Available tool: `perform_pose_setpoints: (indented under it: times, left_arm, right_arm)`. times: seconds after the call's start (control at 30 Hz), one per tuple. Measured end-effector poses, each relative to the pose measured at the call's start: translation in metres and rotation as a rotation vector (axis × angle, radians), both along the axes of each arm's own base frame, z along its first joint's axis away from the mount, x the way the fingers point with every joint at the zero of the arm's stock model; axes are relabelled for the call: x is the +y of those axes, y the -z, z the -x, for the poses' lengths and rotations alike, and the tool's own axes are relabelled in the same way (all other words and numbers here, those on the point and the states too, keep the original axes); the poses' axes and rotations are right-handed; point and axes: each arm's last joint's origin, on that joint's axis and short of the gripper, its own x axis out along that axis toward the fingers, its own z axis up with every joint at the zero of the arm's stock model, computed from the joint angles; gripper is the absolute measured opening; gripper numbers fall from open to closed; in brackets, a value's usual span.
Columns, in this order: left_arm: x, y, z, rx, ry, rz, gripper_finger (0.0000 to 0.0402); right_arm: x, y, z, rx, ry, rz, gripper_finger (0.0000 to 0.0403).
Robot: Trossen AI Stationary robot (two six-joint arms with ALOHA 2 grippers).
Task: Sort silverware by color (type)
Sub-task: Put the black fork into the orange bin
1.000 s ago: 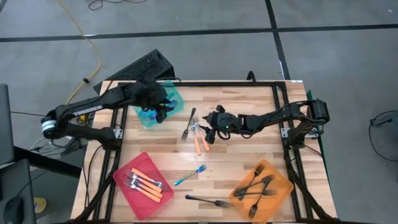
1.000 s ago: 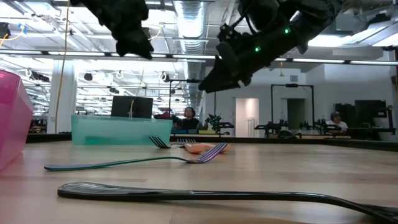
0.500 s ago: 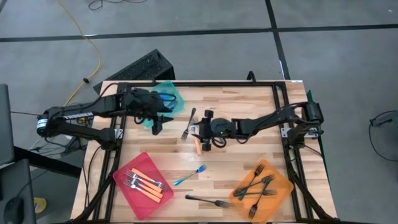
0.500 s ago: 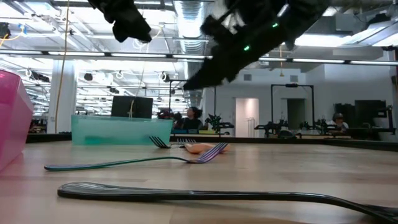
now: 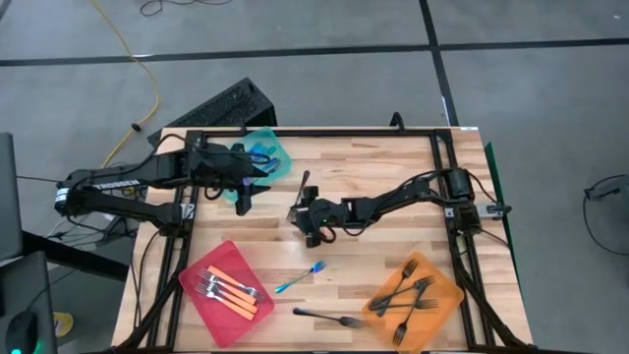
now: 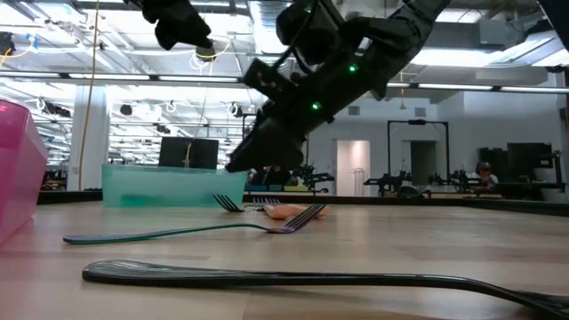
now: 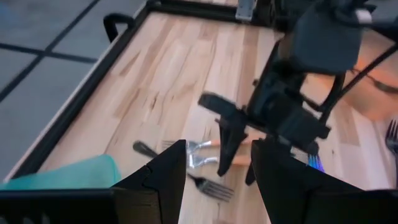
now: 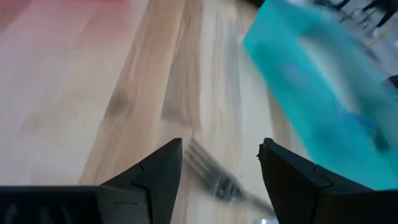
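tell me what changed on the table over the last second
The right gripper slid left across the middle of the table, over the loose forks there, fingers open, holding nothing. The left gripper drew back off the teal tray to hang beside it, also open. The forks in the red tray and orange tray stayed put.

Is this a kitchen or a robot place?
Most likely a robotics lab or workshop, not a kitchen. Two robot arms work over a framed wooden table, the floor is bare grey with a loose yellow cable, and behind it a big open hall holds more equipment.
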Motion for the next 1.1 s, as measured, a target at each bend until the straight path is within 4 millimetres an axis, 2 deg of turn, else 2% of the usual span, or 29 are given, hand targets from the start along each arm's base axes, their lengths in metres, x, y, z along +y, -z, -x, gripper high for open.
perform_pose_setpoints:
  times: [0.87, 1.03, 1.1]
  left_arm:
    - [0.000, 0.000, 0.002, 0.009, -0.004, 0.003, 0.0164]
    - [0.000, 0.001, 0.002, 0.011, -0.004, 0.004, 0.0164]
    - [0.000, 0.001, 0.002, 0.013, -0.004, 0.004, 0.0164]
  right_arm:
    - [-0.002, -0.005, -0.003, -0.042, -0.029, -0.002, 0.0233]
    - [0.002, 0.021, -0.006, 0.008, -0.024, 0.010, 0.0233]
    - [0.005, 0.024, -0.014, -0.032, -0.008, 0.032, 0.0233]
